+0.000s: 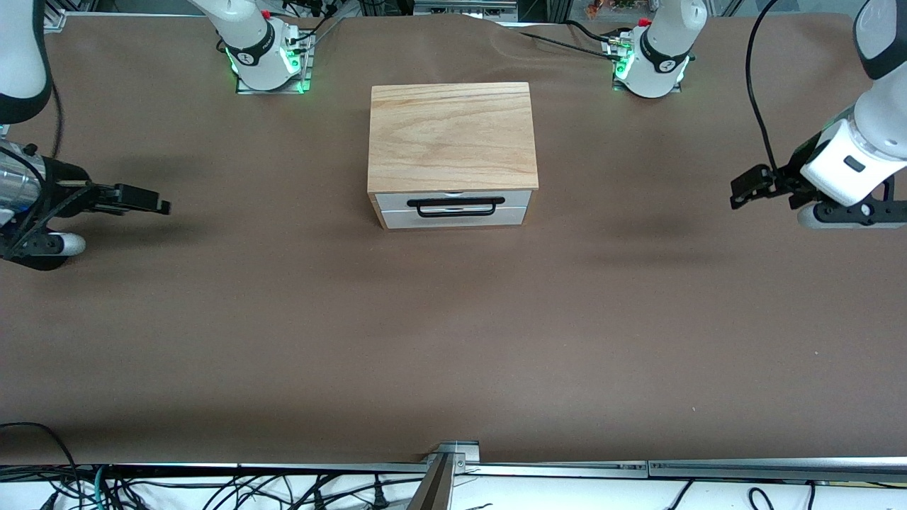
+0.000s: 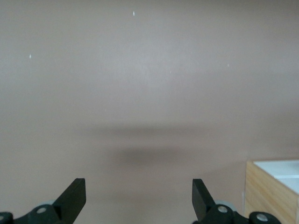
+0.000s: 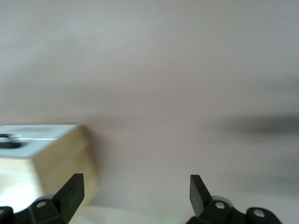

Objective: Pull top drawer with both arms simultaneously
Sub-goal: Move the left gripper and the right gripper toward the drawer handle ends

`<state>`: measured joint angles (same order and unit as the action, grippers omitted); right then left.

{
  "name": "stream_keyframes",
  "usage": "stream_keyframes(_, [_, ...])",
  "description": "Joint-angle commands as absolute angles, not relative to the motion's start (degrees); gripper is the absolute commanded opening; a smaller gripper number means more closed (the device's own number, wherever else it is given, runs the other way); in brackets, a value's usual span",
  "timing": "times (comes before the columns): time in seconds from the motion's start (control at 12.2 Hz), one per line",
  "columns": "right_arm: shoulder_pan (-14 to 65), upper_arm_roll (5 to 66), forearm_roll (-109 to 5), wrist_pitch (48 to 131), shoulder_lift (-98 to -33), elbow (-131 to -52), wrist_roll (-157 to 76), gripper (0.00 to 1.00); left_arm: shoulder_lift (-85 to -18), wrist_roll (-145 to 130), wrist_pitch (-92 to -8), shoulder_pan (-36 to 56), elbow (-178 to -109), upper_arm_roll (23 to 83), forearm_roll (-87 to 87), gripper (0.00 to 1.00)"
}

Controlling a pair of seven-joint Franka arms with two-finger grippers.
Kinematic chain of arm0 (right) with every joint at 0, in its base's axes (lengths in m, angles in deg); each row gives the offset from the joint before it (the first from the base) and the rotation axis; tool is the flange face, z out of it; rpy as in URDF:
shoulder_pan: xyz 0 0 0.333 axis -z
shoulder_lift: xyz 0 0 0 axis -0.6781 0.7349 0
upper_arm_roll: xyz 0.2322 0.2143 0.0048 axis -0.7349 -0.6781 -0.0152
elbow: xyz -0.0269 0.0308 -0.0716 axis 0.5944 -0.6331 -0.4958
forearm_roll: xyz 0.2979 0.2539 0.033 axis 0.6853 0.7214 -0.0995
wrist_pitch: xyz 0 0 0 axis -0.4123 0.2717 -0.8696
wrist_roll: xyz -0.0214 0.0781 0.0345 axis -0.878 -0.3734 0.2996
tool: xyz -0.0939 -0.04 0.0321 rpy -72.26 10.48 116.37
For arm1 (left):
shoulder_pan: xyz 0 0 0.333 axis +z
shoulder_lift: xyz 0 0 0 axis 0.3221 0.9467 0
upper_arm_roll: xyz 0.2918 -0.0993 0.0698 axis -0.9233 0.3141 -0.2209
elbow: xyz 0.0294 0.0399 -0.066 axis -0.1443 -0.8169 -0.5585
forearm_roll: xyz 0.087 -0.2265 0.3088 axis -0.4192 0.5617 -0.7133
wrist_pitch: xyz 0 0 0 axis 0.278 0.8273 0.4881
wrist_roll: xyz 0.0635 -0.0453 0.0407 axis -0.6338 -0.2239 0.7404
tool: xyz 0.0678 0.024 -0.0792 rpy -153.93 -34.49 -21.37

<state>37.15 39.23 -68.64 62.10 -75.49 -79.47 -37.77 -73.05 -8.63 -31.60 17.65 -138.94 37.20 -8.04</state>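
Flanking one cabinet, top drawer seemingly closed: two tools, left and right, both spread apart.

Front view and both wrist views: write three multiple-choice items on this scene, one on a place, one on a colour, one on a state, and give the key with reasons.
1. Where is the cabinet?
A. mid-table, between the two arms' ends
B. at the right arm's end
C. at the table edge nearest the front camera

2. What colour is the top drawer's bar handle?
A. white
B. black
C. red

3. How are the tools?
A. both open, holding nothing
B. both shut on the handle
C. one shut on the handle

Key: A, the cabinet stands midway between the left tool and right tool; B, the bar is black against the white front; A, each wrist view shows spread fingers holding nothing.
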Motion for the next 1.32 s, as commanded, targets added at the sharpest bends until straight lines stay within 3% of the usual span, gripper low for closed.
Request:
stream_keyframes(0.0, [37.3, 39.2, -58.0, 64.7, -72.9, -80.5, -38.8, 1.00, -69.8, -8.7, -37.0, 17.3, -139.3, 37.3, -7.5, 1.00])
stream_keyframes(0.25, [37.3, 39.2, -42.7, 64.8, -66.7, -80.7, -43.8, 1.00, -67.1, -9.2, -47.1, 17.4, -146.1, 37.8, 2.4, 1.00])
stream_keyframes(0.49, [36.2, 39.1, -26.1, 66.1, -60.1, -85.0, -56.7, 1.00, -65.3, -14.6, -62.7, 17.4, -155.9, 43.1, 14.2, 1.00])
stream_keyframes(0.66, [33.9, 39.1, -21.2, 65.4, -56.4, -87.5, -65.1, 1.00, -63.1, -19.7, -63.7, 17.4, -156.7, 44.7, 25.4, 1.00])
stream_keyframes(1.23, [25.1, 39.1, -6.6, 69.1, -54.1, -95.1, -77.0, 1.00, -54.6, -69.2, -59.0, 17.6, -163.8, 45.2, 65.3, 1.00])
